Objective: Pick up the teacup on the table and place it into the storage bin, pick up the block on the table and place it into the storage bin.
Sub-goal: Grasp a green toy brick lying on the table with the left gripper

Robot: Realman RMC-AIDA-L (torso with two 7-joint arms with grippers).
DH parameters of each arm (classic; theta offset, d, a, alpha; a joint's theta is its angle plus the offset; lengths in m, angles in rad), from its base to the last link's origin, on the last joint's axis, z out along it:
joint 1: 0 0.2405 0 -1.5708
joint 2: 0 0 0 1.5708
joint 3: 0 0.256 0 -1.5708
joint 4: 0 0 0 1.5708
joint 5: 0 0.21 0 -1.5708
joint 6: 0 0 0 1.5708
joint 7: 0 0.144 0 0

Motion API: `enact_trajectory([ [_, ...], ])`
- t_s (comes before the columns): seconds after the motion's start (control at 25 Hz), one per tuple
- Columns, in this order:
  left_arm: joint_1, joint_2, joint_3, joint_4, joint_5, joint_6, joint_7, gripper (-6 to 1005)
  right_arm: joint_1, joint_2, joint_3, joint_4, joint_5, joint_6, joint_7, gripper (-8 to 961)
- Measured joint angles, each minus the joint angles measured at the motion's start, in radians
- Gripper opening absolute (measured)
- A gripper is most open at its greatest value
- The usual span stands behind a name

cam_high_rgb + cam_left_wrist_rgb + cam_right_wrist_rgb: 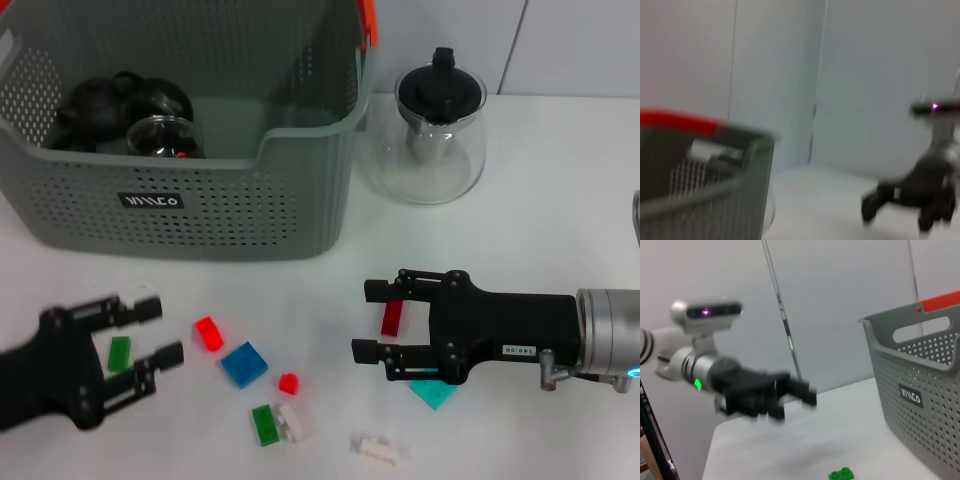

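From my head camera, my left pincer (140,330) hangs low over the counter (560,200) at the near left, its fingers spread apart with nothing between them; a small green block (119,352) lies under the gap. Behind it stands the storage bin (200,215), and inside I see dark teaware (115,105) and a glass cup (165,135), so I judge the teacup half done. No teacup is left out on the counter as far as I can see.

The blocks are what remain. Going right: a red block (208,333), a blue block (244,364), a small red piece (288,383), a green and white pair (277,423), and a white piece (376,448).

My right pincer (375,320) is open and carries nothing, a dark red block (392,318) lying in its gap, a teal block (432,392) beneath it. A glass teapot (432,140) stands beside the bin, well behind.
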Motion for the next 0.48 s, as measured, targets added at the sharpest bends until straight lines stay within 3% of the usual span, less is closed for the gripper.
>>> enact_trajectory([
  [0.16,0.028,-0.001,-0.019,-0.07,0.029,-0.121,0.096,527,0.0,0.0,0.0,0.001,0.0,0.003,0.0,790],
  [0.48,0.016,0.001,-0.022,-0.114,0.072,-0.287,0.117,528,0.0,0.0,0.0,0.004,0.0,0.005,0.002,790],
])
